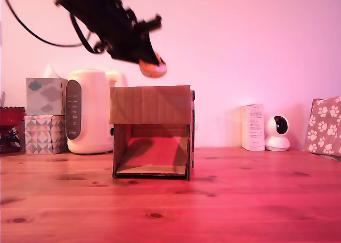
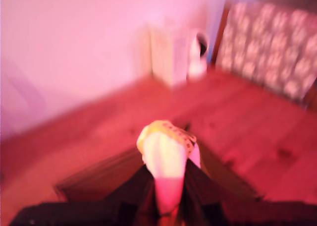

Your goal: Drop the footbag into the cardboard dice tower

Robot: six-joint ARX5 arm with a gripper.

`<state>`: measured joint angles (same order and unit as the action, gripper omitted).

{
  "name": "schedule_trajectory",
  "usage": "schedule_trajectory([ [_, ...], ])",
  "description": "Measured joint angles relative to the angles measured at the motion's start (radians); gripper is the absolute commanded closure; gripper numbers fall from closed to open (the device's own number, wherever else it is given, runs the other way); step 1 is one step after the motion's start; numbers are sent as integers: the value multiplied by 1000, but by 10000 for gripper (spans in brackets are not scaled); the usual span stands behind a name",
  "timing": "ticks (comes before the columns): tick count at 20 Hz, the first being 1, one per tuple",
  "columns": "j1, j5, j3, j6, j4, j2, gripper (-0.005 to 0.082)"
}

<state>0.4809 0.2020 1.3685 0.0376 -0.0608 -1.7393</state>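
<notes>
Gripper (image 1: 151, 63) clamped on the footbag (image 1: 153, 68); we see the ball pinched between the 2 dark fingers (image 2: 198, 186) in the wrist view, yellow and white panels facing the camera. Wrist view blurred, so we cannot read finer detail of the grip.

Arm reaches in from the exterior view's upper left, tilted downward. Footbag hangs in the air just above the top edge of the cardboard dice tower (image 1: 152, 105), not touching it, roughly over the middle to right part of the top as the exterior view shows it.

Tower stands upright on the wooden worktop (image 1: 213, 200), front gap and sloped inner ramp facing us; ramp bare.

Behind: white kettle (image 1: 88, 111) and tissue boxes (image 1: 45, 115) at the exterior view's left; white carton (image 1: 253, 127) and small camera (image 1: 277, 132) at its right.

Progress, as we judge it: pickup and lift done, carry nearly done. Left: settle over the top opening, which we cannot see from here, and release.
</notes>
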Motion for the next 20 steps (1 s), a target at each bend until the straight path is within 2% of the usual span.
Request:
schedule_trajectory([
  [2,-5,-1,10,4,1,-6,770],
  [3,-6,0,12,5,1,-6,722],
  [4,-6,0,12,16,1,-6,611],
  [6,-6,0,12,19,14,-6,258],
  [7,-6,0,13,19,18,-6,139],
  [8,-5,0,16,19,16,-6,129],
  [10,-4,-1,34,19,-21,-6,179],
  [12,0,-1,79,19,-93,-6,298],
  [13,3,-1,93,19,-121,-1,394],
  [14,7,-1,94,19,-148,14,541],
  [15,11,-1,94,22,-192,32,723],
  [16,16,5,94,25,-230,50,784],
  [20,17,29,94,34,-317,134,794],
])
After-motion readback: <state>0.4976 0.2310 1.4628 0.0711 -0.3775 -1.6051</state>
